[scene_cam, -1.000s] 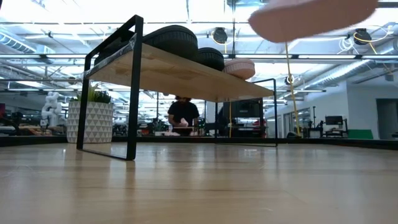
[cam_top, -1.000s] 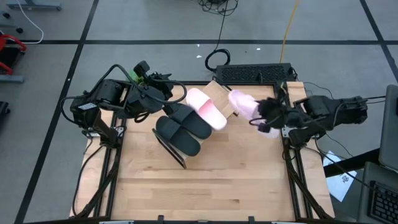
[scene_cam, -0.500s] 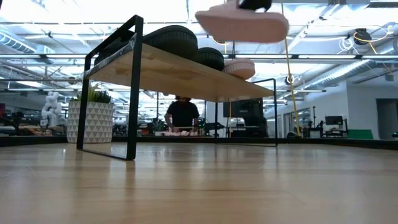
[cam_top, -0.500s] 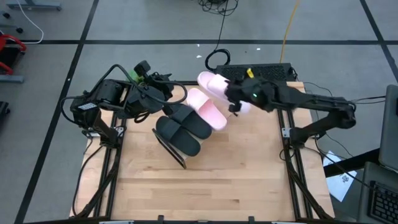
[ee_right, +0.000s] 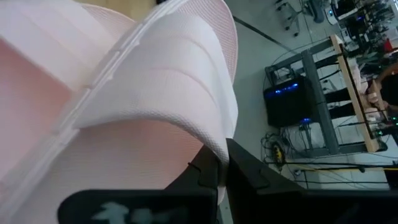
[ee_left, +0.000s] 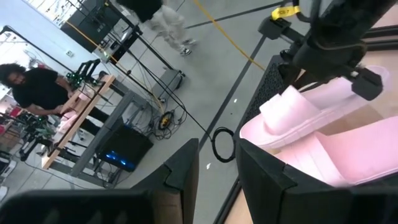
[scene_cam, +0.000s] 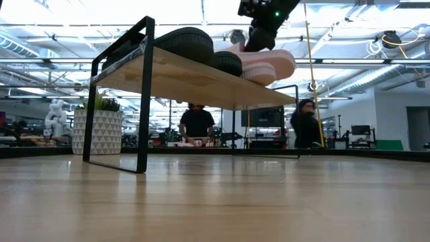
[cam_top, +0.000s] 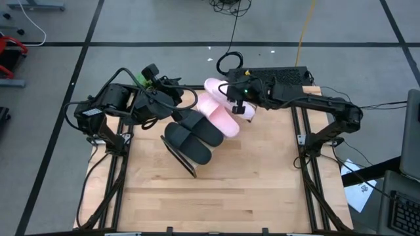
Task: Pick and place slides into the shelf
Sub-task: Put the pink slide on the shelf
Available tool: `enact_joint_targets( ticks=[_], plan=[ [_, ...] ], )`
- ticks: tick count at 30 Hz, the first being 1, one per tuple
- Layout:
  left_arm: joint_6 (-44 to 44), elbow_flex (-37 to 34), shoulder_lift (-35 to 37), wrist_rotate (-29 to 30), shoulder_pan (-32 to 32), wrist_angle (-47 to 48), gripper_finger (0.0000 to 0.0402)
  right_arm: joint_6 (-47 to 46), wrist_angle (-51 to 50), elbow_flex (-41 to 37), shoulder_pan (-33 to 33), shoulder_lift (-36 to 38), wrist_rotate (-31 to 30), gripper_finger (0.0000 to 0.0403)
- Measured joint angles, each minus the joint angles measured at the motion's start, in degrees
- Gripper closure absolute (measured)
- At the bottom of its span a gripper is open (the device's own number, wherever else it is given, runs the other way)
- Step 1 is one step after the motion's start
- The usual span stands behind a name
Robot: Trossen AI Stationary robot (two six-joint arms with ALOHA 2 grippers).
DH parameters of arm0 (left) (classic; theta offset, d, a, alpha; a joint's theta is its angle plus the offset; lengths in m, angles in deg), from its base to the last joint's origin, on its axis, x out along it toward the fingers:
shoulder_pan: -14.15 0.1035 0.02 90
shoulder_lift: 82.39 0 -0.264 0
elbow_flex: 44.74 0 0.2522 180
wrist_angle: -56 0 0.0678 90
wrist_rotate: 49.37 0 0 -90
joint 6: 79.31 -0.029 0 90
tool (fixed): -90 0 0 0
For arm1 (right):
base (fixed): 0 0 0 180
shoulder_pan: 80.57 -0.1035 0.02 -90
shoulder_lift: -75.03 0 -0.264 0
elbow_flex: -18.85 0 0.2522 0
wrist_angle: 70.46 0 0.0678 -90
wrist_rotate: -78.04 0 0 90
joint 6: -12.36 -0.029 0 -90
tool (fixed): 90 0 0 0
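The shelf (scene_cam: 195, 77) stands aslant on the table's far half, its near end panel (cam_top: 187, 164) showing dark. A black pair of slides (cam_top: 193, 134) and one pale pink slide (cam_top: 222, 119) lie on its board. My right gripper (cam_top: 237, 103) is shut on the second pink slide (cam_top: 216, 88), at the shelf's far end beside the first. My left gripper (cam_top: 176, 99) stands at the shelf's left side by the black pair, and floor shows through the gap between its fingers (ee_left: 186, 168). My right gripper pinches the pink slide's wide strap at its edge (ee_right: 214, 146) between its two fingers, coming slantwise down from the table's right. The slide sits sole down, about level (scene_cam: 272, 59); whether it rests on the board I cannot tell. My left gripper: whether it touches the shelf I cannot tell.
A black box (cam_top: 269, 77) and a coiled cable (cam_top: 228, 63) lie at the table's far edge. The near half of the tabletop (cam_top: 216, 196) is bare wood. A white planter stands on the table's far left, and beyond the table stand two people (scene_cam: 196, 124).
My right gripper has carried the pink slide from the table's right edge toward the left and down, to the shelf's far end beside the other pink slide. The slide has turned only a little on the way. The shelf and the other slides have stayed put.
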Motion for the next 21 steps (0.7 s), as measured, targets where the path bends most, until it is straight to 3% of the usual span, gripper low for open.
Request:
enact_joint_targets(
  ticks=[5,21],
  plan=[
    [1.0,0.0,0.0,0.0,0.0,0.0,0.0289,-3.2,-0.4,0.0,2.5,0.2,5.7,0.0403],
    [2.1,0.0,0.0,0.0,0.0,0.0,0.0289,-5.4,-0.4,-4.5,6.3,0.4,10.4,0.0403]
  ],
)
